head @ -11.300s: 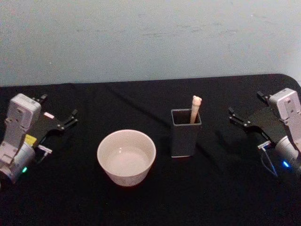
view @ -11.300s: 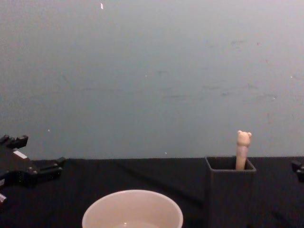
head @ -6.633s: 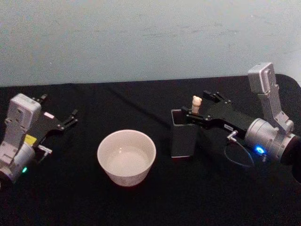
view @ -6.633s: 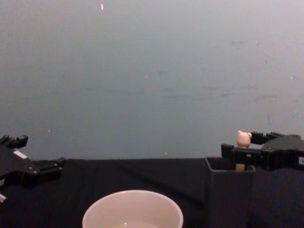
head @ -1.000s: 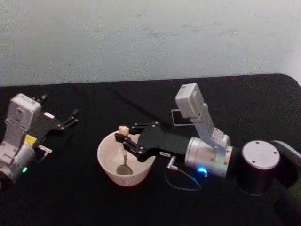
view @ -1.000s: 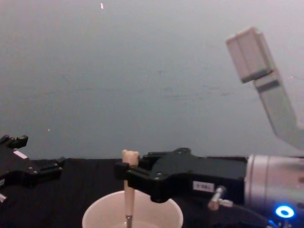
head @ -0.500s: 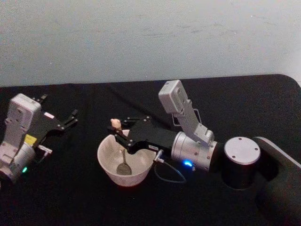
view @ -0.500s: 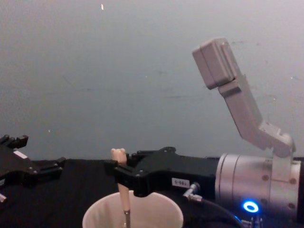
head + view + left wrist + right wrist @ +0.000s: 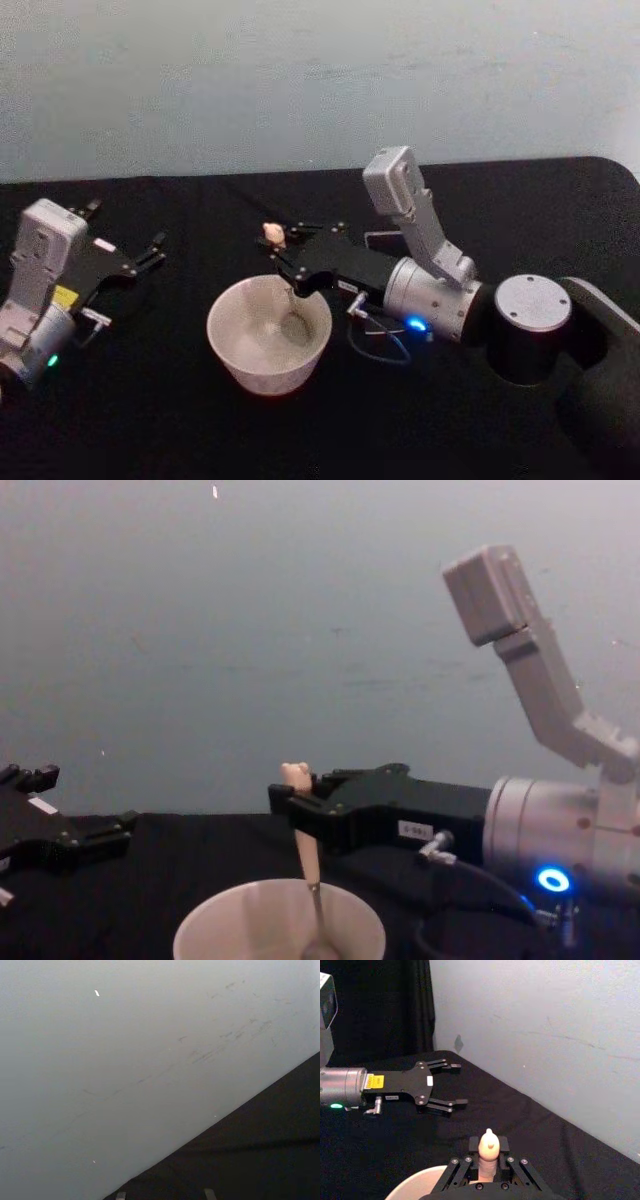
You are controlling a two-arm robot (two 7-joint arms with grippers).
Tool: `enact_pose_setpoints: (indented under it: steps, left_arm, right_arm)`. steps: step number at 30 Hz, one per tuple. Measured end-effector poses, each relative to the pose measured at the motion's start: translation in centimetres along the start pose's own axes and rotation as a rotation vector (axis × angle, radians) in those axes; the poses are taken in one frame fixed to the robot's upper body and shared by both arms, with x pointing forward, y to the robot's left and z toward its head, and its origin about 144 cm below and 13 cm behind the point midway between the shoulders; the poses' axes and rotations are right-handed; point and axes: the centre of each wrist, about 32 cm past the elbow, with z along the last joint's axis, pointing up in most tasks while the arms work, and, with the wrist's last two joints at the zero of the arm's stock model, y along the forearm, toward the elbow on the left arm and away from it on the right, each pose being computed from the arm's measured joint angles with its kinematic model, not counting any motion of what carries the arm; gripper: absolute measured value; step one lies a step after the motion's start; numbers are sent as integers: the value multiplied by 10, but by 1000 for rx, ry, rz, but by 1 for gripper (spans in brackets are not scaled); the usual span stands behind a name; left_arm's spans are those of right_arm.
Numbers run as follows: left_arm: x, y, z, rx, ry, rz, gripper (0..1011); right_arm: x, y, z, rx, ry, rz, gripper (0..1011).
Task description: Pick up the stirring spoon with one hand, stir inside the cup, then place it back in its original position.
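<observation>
The black flat-fingered right gripper [image 9: 277, 247], clamped on the slim beige bear-topped stirring spoon [image 9: 271, 233], had swept it rightward from a moment before, its bowl low at the right side of the wide cream-white cup [image 9: 262, 372]. The left gripper [image 9: 127, 224] sat parked left, fingers spread.

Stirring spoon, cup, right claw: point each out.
stirring spoon [image 9: 307, 850]: chest view, beige handle.
cup [image 9: 265, 375]: head view, front wall.
right claw [image 9: 489, 1152]: right wrist view, between its fingertips, clamping the handle.
</observation>
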Motion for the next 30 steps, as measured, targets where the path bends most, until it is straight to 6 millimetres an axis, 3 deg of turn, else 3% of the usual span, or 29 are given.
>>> enact_pose_setpoints:
  steps: [10, 20, 30]
  left_arm:
    - [0, 0, 0, 0, 0, 0, 1001]
    - [0, 0, 0, 0, 0, 0, 1001]
    - [0, 0, 0, 0, 0, 0, 1001]
  right_arm:
    - [4, -19, 4, 14, 2, 6, 214]
    - [-6, -40, 10, 16, 29, 97, 214]
    - [-19, -36, 12, 21, 29, 165, 214]
